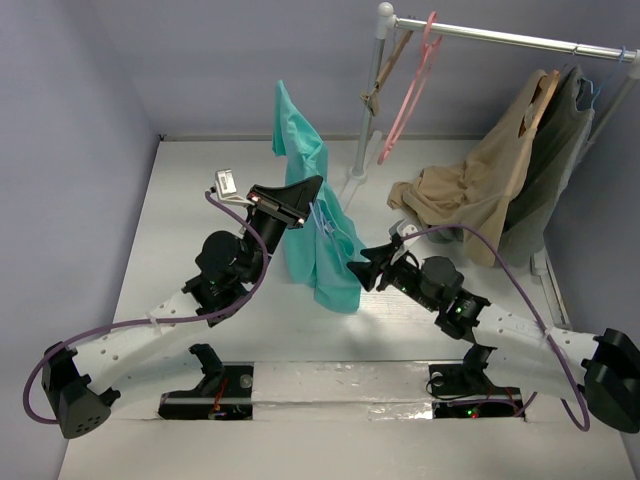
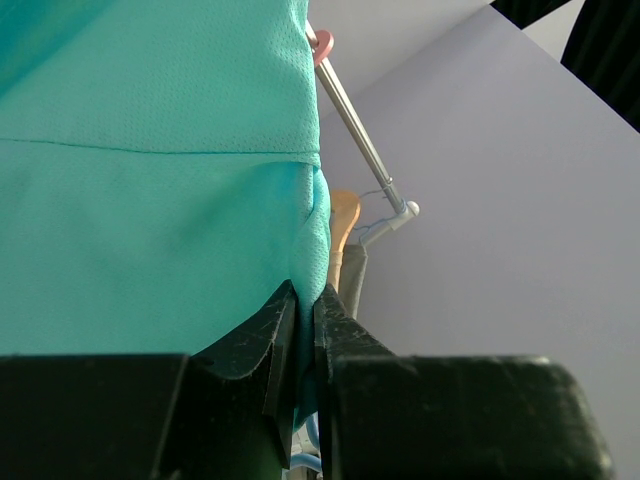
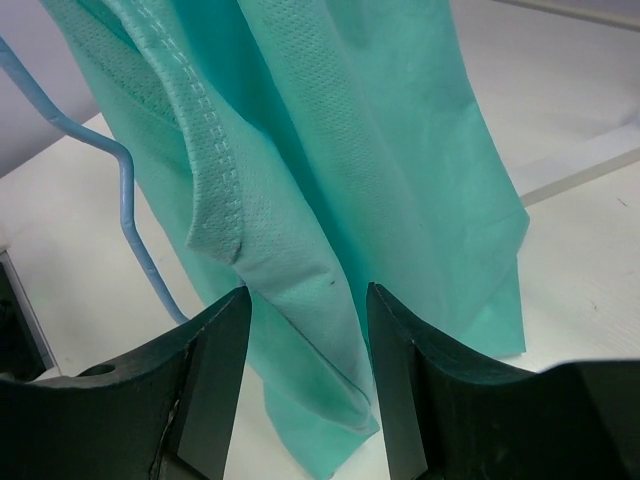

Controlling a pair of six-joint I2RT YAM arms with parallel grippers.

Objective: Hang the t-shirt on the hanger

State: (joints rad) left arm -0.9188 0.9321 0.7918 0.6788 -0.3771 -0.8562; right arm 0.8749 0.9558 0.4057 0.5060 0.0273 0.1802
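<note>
The teal t-shirt (image 1: 305, 150) hangs in the air above the table's middle, its lower end near the tabletop. My left gripper (image 1: 314, 194) is shut on a fold of it, seen up close in the left wrist view (image 2: 307, 300), where the t-shirt (image 2: 150, 200) fills the left. The thin light-blue hanger (image 1: 329, 227) lies against the shirt just below that grip; a curved part shows in the right wrist view (image 3: 125, 190). My right gripper (image 1: 357, 270) is open, its jaws (image 3: 305, 320) on either side of a folded edge of the t-shirt (image 3: 330, 180) without pinching it.
A clothes rail (image 1: 500, 40) on a post (image 1: 366, 110) stands at the back right. On it hang a pink hanger (image 1: 412, 85), a brown wooden hanger (image 1: 385, 75), a tan garment (image 1: 470, 190) and a dark grey-green garment (image 1: 555, 150).
</note>
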